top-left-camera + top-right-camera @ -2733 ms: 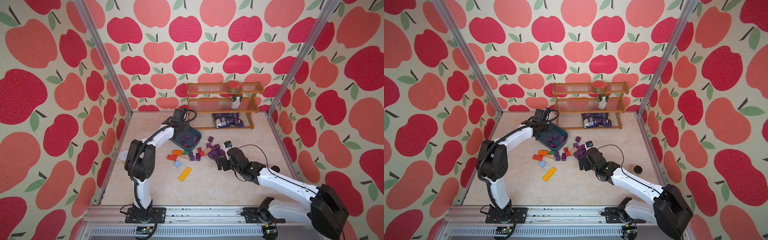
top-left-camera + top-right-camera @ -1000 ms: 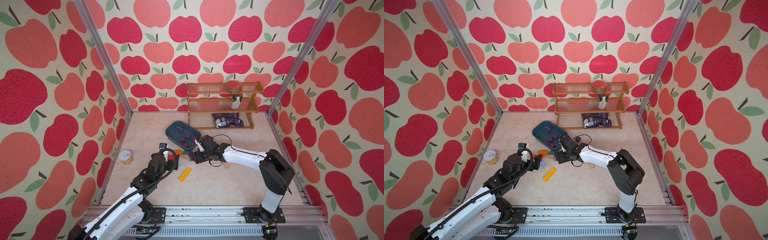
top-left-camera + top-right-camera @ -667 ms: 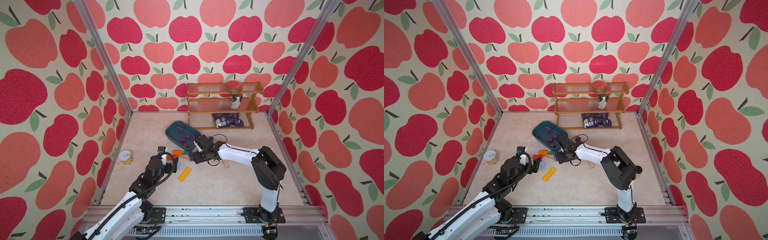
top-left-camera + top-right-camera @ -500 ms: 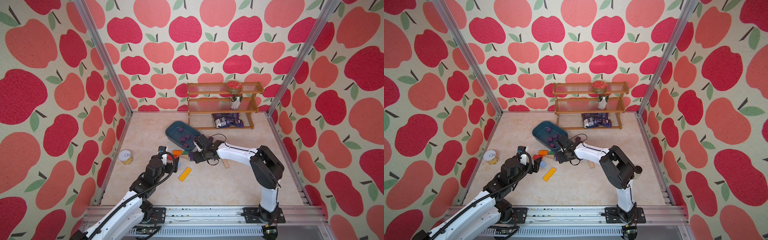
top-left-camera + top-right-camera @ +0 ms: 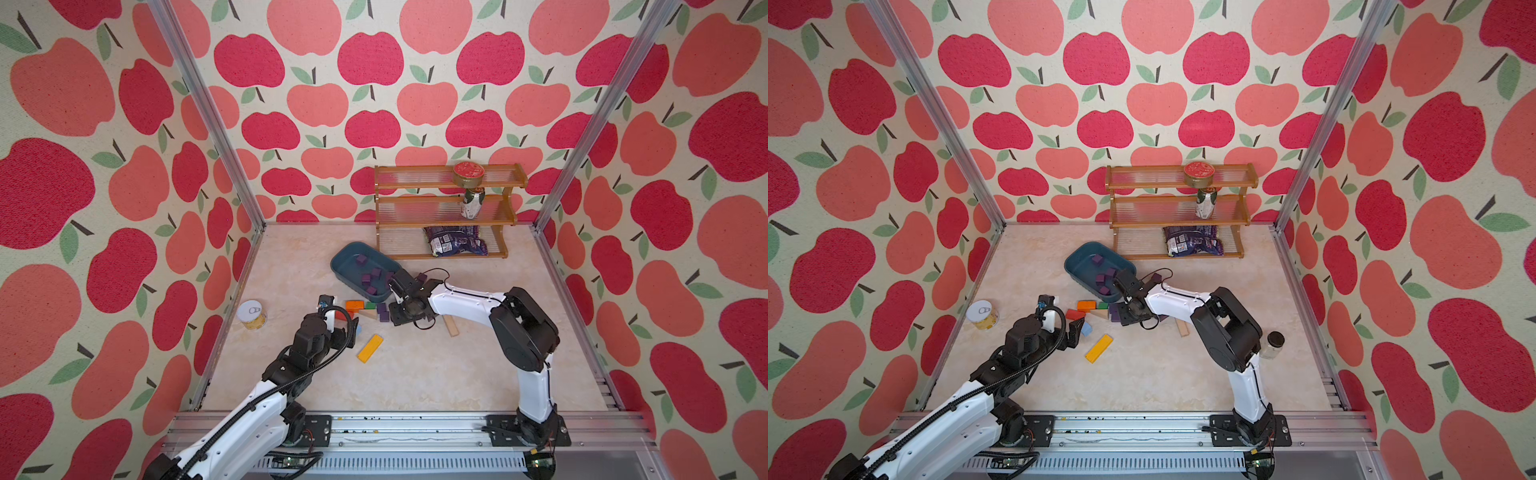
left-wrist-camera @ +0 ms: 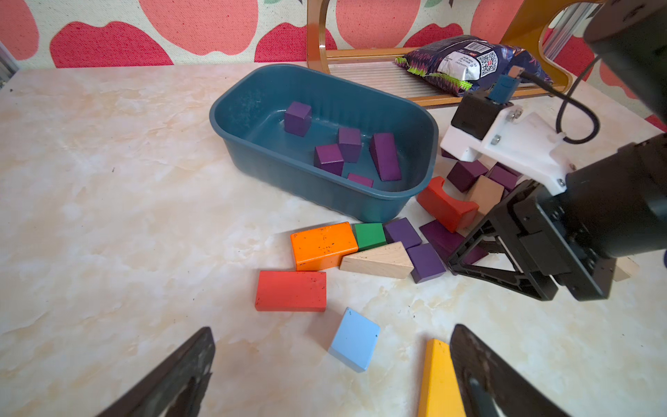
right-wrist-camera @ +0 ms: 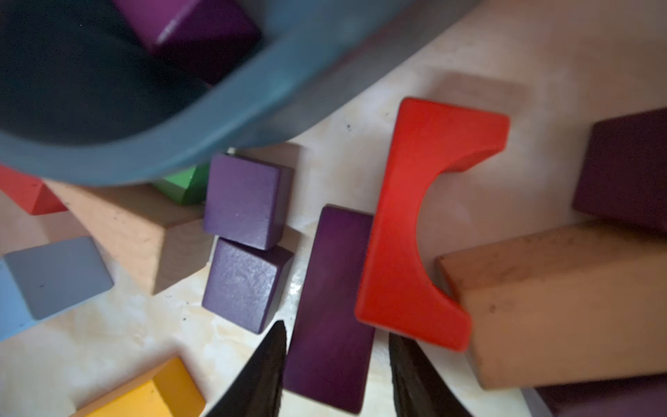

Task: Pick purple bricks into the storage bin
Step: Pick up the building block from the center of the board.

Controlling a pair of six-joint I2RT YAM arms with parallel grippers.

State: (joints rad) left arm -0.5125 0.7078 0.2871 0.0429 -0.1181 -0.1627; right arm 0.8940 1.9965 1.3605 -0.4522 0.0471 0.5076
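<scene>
Purple bricks point(image 6: 328, 159) — where do they stand? my spotter asks.

ME: Five or so lie in the storage bin point(image 6: 274, 173), far-centre on the table point(image 6: 108, 180). The rest sit loose just to its near-right, mixed with other colours. My right claw point(image 7: 336, 330) stands about half open, astride one end of a long purple brick point(image 7: 330, 274) that lies flat. A sliver of table shows between the brick and one finger point(image 7: 415, 375), so I'd say nothing is pinched yet. My left claw point(image 6: 332, 328) is spread wide and empty, hovering by the light-blue block point(image 6: 355, 339).

SPOTTER: What worries you?

ME: The red arch point(image 7: 404, 224) touches that brick along one side, and its corner is just beside my finger. I could clip it or drag it along. Two purple cubes point(image 7: 245, 285) crowd the other side. Holding a long brick by its end, I'd expect it to droop or twist out. And the bin's rim is so near that a careless lift could shove the bin.

SPOTTER: Which camera do you trust?

ME: The right wrist view for the finger gaps; in both top views the claw hides that brick. The left wrist view alone shows the bin's contents clearly. Only a top view has the small jar point(image 5: 1273, 343) just beside my right elbow.
</scene>
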